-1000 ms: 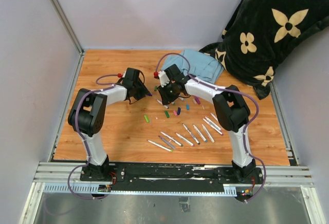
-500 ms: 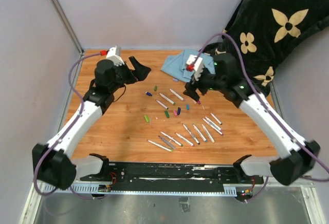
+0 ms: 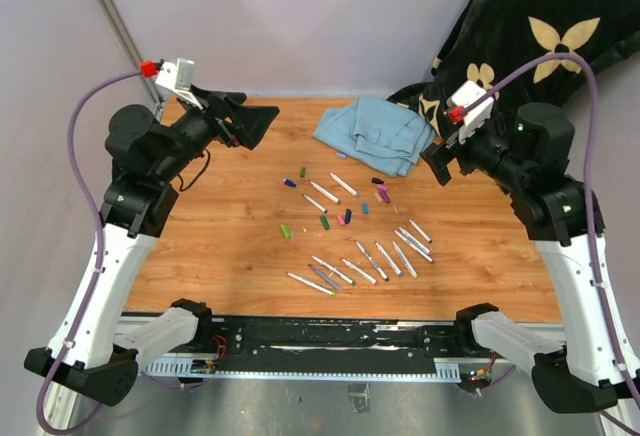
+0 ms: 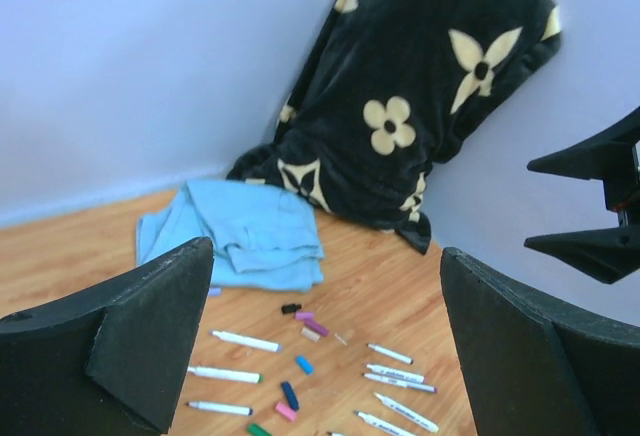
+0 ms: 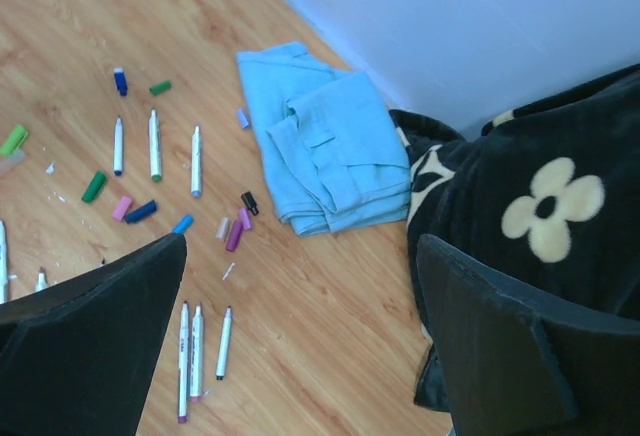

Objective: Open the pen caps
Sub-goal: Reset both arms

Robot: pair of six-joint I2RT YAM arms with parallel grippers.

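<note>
Several pen caps lie loose mid-table, among them a light green one (image 3: pixel 285 230), a dark green one (image 3: pixel 324 222), a purple one (image 3: pixel 384 194) and a black one (image 3: pixel 377 181). White marker barrels (image 3: pixel 372 261) lie in a row nearer the arm bases. My left gripper (image 3: pixel 262 122) is raised at the back left, open and holding nothing. My right gripper (image 3: pixel 433 166) is raised at the right, also open with nothing between its fingers. The left wrist view looks down past wide jaws at the black cap (image 4: pixel 291 308) and a blue cap (image 4: pixel 304 364). The right wrist view shows a purple cap (image 5: pixel 233 235).
A folded light blue cloth (image 3: pixel 375 133) lies at the back of the wooden table (image 3: pixel 220 246). A black blanket with cream flowers (image 3: pixel 530 46) is heaped in the back right corner. Pale walls close in both sides and the back.
Both arms have lifted away from the middle of the table and swung outward, left to the back left and right to the right. Both grippers have opened wide.
</note>
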